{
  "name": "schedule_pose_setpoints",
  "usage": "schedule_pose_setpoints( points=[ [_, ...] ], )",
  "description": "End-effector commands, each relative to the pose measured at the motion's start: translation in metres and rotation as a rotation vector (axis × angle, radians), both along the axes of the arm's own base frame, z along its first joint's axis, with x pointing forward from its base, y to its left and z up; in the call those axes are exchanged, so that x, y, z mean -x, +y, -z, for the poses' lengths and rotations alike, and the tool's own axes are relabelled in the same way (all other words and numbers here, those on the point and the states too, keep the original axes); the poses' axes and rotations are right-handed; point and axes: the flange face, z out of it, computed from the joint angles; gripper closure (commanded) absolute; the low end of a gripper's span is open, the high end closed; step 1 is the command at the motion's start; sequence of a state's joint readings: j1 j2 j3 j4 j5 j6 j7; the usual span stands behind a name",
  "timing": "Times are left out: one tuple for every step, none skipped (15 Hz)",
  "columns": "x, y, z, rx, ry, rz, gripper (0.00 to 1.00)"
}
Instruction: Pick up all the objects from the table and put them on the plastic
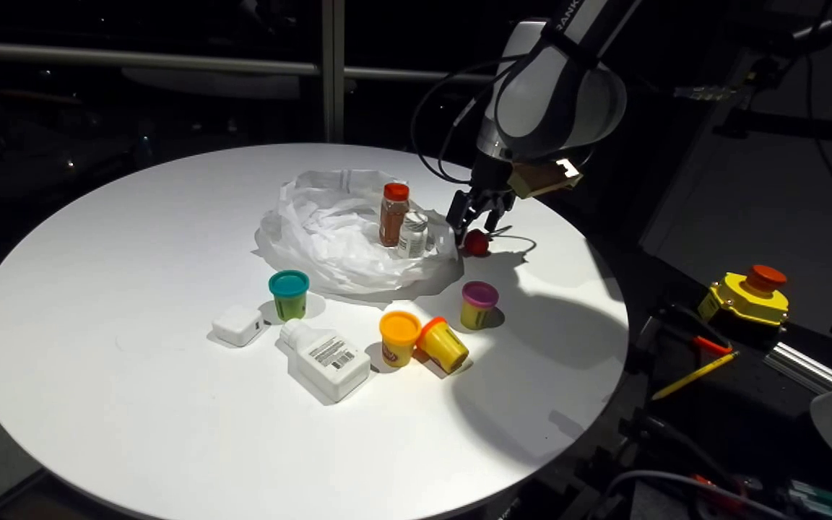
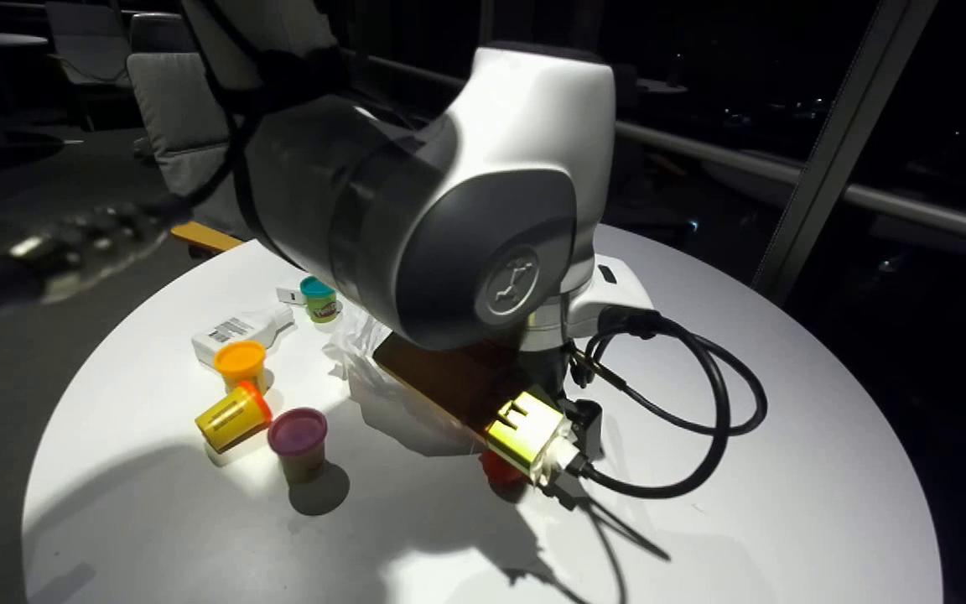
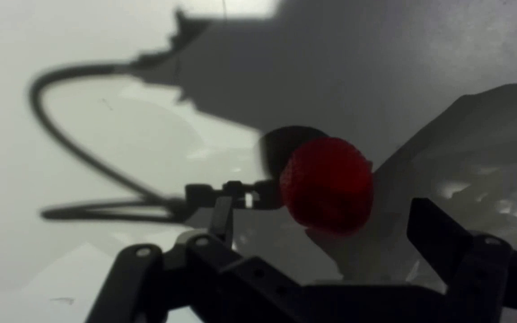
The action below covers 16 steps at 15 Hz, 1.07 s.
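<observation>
Receiver: crumpled, see-through white plastic bag (image 1: 308, 235) on the round white tabletop (image 1: 113, 404). On it, in an exterior view, stand a red-capped bottle (image 1: 391, 224) of red-brown contents and a small, pale labelled bottle (image 1: 412, 242), presumably delivered.

Current item: red, rough-skinned ball (image 3: 330, 186), on the tabletop just beside the bag's edge. Black two-fingered gripper (image 3: 322, 204) over it, fingers (image 3: 435, 237) wide to either side, holding nothing; the straddle suggests an intended grasp.

Outstanding, on the tabletop: teal-lidded green tub (image 1: 289, 297); small white block (image 1: 237, 326); white plastic bottle (image 1: 328, 362) on its side; upright orange-lidded yellow tub (image 1: 398, 339); red-lidded yellow tub (image 1: 445, 348), tipped over beside it; purple-lidded yellow tub (image 1: 478, 307). All likely await transfer.

Views: the wrist view shows open space between ball and both fingers, a gap neither exterior view settles. In an exterior view the white-and-grey robot arm (image 2: 533, 126) hides both bag-borne bottles.
</observation>
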<state>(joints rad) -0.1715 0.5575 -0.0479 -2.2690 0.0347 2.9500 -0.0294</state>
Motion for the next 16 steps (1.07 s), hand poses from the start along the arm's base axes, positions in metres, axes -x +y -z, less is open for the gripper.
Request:
schedule_pose_setpoints(
  points=[
    [-0.014, -0.009, 0.015, -0.005, -0.015, 0.052, 0.00],
    [-0.013, -0.009, 0.017, -0.007, -0.010, 0.057, 0.00],
    [-0.011, -0.009, 0.019, -0.007, -0.007, 0.064, 0.00],
    [-0.010, -0.010, 0.020, -0.005, -0.006, 0.071, 0.00],
    [-0.006, -0.009, 0.016, -0.006, -0.012, 0.081, 0.00],
    [-0.004, -0.009, 0.014, -0.006, -0.016, 0.090, 0.00],
    [-0.002, -0.008, 0.011, -0.003, -0.023, 0.101, 0.00],
    [0.000, -0.008, 0.008, 0.001, -0.031, 0.113, 0.00],
    [0.002, -0.006, 0.004, 0.005, -0.041, 0.123, 0.00],
    [0.004, -0.006, 0.003, 0.009, -0.047, 0.132, 0.00],
    [0.005, -0.005, 0.003, 0.015, -0.050, 0.139, 0.00],
    [0.008, -0.004, 0.003, 0.021, -0.048, 0.145, 0.00],
    [0.011, -0.004, 0.003, 0.027, -0.043, 0.154, 0.00],
    [0.014, -0.003, 0.004, 0.032, -0.034, 0.161, 0.00],
    [0.017, -0.002, 0.006, 0.038, -0.017, 0.163, 0.00],
    [0.020, 0.001, 0.006, 0.041, -0.006, 0.164, 0.00]
  ],
)
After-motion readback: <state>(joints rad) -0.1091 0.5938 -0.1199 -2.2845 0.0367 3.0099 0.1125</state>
